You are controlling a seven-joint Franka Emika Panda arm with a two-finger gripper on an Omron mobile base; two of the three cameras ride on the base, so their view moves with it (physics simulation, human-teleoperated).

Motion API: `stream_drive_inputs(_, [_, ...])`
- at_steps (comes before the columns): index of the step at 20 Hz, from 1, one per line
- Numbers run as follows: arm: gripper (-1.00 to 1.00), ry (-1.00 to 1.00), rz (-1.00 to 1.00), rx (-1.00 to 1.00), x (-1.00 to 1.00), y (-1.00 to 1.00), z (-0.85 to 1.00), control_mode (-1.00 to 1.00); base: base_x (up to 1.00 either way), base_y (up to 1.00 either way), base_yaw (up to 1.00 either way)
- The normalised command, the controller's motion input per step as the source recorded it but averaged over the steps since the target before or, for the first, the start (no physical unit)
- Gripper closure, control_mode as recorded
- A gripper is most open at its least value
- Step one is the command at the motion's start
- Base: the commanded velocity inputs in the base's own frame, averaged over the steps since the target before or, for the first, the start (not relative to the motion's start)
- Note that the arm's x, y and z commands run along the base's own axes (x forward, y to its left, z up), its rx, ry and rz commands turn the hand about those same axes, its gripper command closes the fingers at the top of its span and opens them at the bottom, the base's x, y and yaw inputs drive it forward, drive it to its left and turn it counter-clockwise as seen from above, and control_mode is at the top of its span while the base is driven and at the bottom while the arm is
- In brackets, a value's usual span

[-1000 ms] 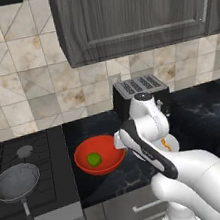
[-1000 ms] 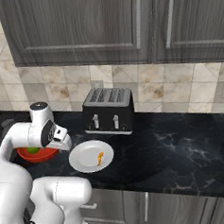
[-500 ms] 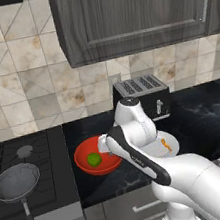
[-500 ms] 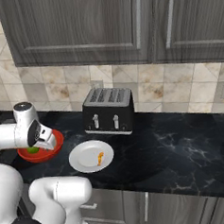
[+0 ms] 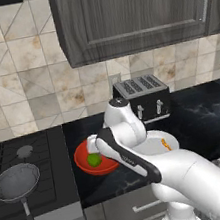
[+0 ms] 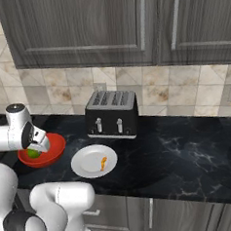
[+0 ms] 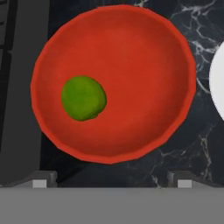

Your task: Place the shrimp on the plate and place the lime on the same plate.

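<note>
**Open gripper hovering above the lime in the red bowl**

We are looking at a simulated kitchen with a dark marble counter [image 6: 188, 156], a black toaster [image 6: 111, 114] against the tiled wall, and a stove with a pan [image 5: 16, 181] off to the left. Our gripper [image 7: 111, 177] is hanging above a red bowl [image 7: 144, 92] with its jaws spread as wide as they go, and we are holding nothing. In the hand view the two finger tips are rising at the bottom, straddling the near rim of the bowl.

The lime [image 7: 83, 98] is sitting inside the bowl, off centre, resting on the sloping inner wall toward the stove side. The shrimp [image 6: 103, 162] is already lying on the white plate [image 6: 86, 161], which is standing just beside the bowl on the counter, in front of the toaster. So we are judging the first half of the task done and the lime the thing left to fetch.

We are expecting the lime to be light and firm, with a smooth round skin that could squirt out of a pinch or roll along the curved bowl if nudged. We are thinking the safest hold is across its widest middle, fingers coming straight down on either side. The bowl's wall is close on one side of the lime, so one finger may have little room there, and the bowl itself could slide if bumped.
</note>
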Motion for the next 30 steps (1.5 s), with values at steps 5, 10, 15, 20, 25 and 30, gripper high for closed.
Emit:
stream_drive_inputs(5, [-1.0, 0.0, 0.02, 0.02, 0.25, 0.03, -0.08, -1.0, 0.0, 0.0, 0.0])
stream_drive_inputs(10, [-1.0, 0.0, 0.04, 0.01, 0.3, 0.05, -0.21, -1.0, 0.0, 0.0, 0.0])
stream_drive_inputs(15, [-1.0, 0.0, 0.06, 0.02, 0.22, 0.18, -0.18, -1.0, 0.0, 0.0, 0.0])
stream_drive_inputs(20, [-1.0, 0.0, 0.06, 0.01, 0.14, 0.22, -0.16, -1.0, 0.0, 0.0, 0.0])
stream_drive_inputs(25, [-1.0, 0.0, 0.03, 0.0, 0.14, 0.16, -0.13, -1.0, 0.0, 0.0, 0.0])
stream_drive_inputs(30, [-1.0, 0.0, 0.01, 0.0, 0.17, 0.09, -0.14, -1.0, 0.0, 0.0, 0.0])
